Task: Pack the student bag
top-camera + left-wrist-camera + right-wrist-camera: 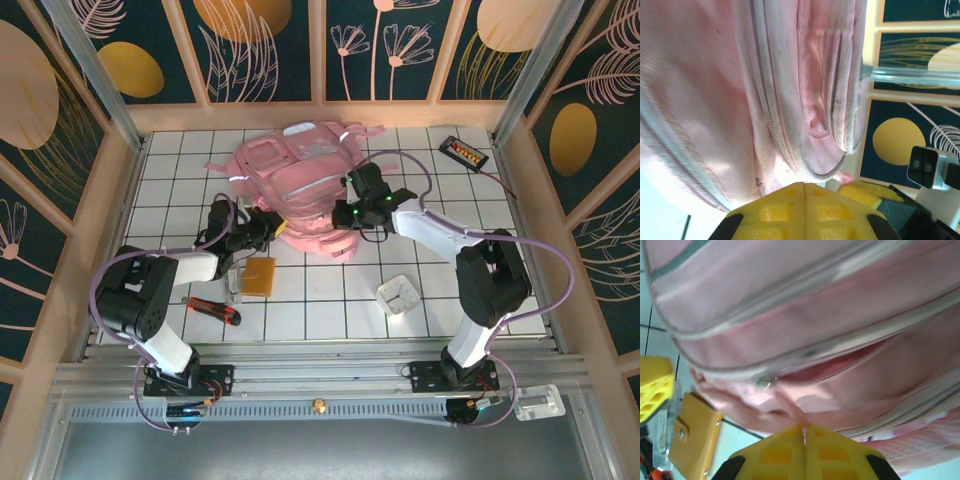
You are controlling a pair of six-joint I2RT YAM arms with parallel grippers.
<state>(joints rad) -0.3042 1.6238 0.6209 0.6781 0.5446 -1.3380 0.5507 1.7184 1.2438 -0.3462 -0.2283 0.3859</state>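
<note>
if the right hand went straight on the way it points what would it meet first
The student bag: its pink fabric sits directly ahead of the shut right hand, possibly touching.

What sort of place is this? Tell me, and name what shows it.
Probably a robot test booth, not a classroom: a left arm and right arm bolted to a metal rail, a white gridded table, and leaf-patterned panels in a wooden frame walling it in.

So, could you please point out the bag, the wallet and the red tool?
bag [297, 188]: top view, middle of its front pocket.
wallet [261, 276]: top view, centre of its cover.
red tool [212, 309]: top view, middle of its handle.
</note>
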